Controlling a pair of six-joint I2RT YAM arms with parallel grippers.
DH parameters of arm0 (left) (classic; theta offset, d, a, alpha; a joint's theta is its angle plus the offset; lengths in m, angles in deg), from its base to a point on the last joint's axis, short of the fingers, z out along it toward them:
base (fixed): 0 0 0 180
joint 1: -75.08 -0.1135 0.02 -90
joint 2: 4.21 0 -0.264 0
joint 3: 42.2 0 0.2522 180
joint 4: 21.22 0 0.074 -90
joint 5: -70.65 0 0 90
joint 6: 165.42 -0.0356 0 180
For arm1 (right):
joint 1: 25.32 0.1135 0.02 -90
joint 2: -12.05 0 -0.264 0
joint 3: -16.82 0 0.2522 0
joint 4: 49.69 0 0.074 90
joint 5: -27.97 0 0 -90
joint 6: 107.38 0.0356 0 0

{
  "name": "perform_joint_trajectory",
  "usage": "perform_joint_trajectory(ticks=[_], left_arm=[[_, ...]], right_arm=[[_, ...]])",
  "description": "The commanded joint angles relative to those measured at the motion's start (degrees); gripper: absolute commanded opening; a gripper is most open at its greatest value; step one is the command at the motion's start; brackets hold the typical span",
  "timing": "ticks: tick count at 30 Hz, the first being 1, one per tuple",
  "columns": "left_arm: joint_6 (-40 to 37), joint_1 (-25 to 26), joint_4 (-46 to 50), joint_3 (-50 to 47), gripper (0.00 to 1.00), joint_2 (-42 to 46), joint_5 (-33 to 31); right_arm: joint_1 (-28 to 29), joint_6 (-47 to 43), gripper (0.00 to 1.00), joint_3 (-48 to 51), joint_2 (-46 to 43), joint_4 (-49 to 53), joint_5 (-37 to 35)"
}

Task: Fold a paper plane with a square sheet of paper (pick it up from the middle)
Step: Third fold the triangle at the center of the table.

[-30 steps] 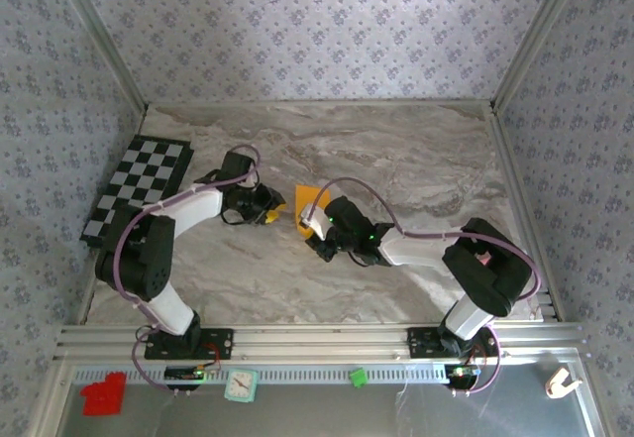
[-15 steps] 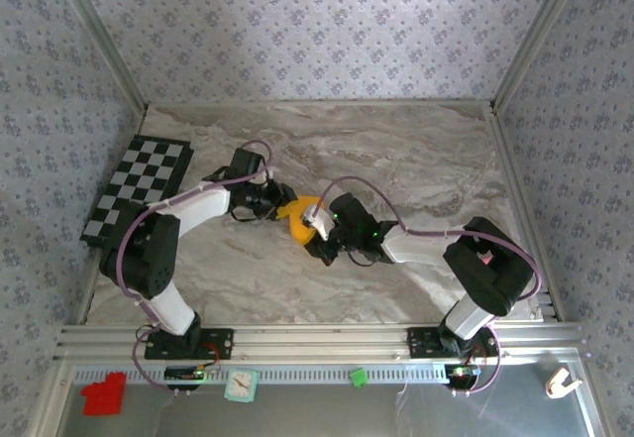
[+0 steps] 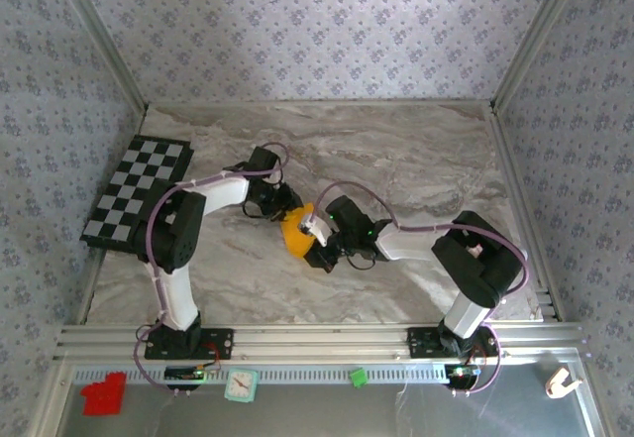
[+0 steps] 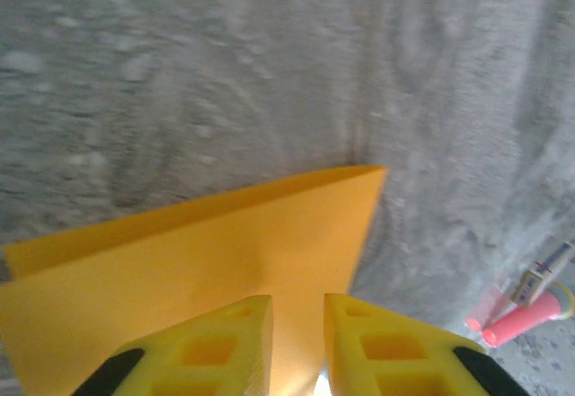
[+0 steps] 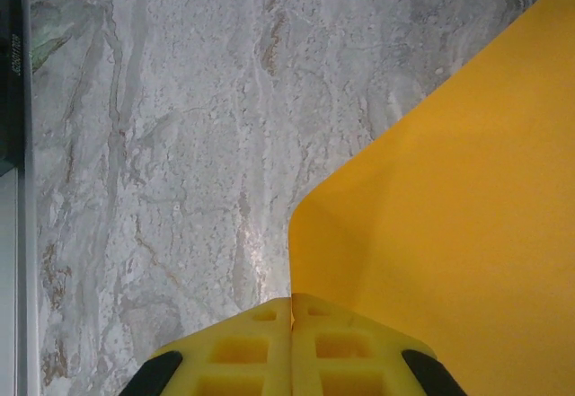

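Marbled grey stone pattern covers the worktop (image 3: 426, 160), and flowered wallpaper closes it on three sides. At the far left lies the checkered mat (image 3: 139, 191), flat and well apart from the work. Next comes your left tool (image 4: 298, 304). Its yellow ribbed fingers (image 4: 225, 347) stand a little spread, with a narrow gap, just over the square sheet of paper (image 4: 225, 243); whether they touch it I cannot tell. The sheet is near the middle of the worktop, between the two tools. It is doubled over with one sharp corner, and it bulges upward in the overhead view. To its right, your right tool (image 5: 292, 304) is pressed together and pinches the sheet at a curved edge.

I judge that the step in hand is a fold. Hold the right pinch firm and low, so the thin paper does not slip. Bring the left tool squarely onto the doubled edge, close it slowly, then press along the crease. The paper looks smooth, matte and springy; a loose layer may open, and a hard pull may tear it.
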Motion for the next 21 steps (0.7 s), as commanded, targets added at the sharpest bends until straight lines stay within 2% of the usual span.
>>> perform_joint_trajectory(ticks=[1, 5, 16, 21], left_arm=[[-2.9, 0.4, 4.8, 2.2, 0.18, -1.9, -2.6], [-4.6, 0.8, 7.2, 3.4, 0.14, -3.8, -4.1], [-7.2, 1.5, 9.5, 4.9, 0.09, -7.1, -4.9], [-8.0, 1.8, 9.0, 4.5, 0.08, -7.2, -4.5]], right_arm=[[-0.4, 1.3, 0.06, -1.8, 0.7, 1.4, 0.1], [-0.6, 2.7, 0.06, -2.0, 0.6, 1.7, -3.7], [0.3, 8.5, 0.06, -3.1, 0.6, 4.4, -22.4], [0.2, 9.6, 0.05, -4.8, 1.9, 6.5, -24.3]])
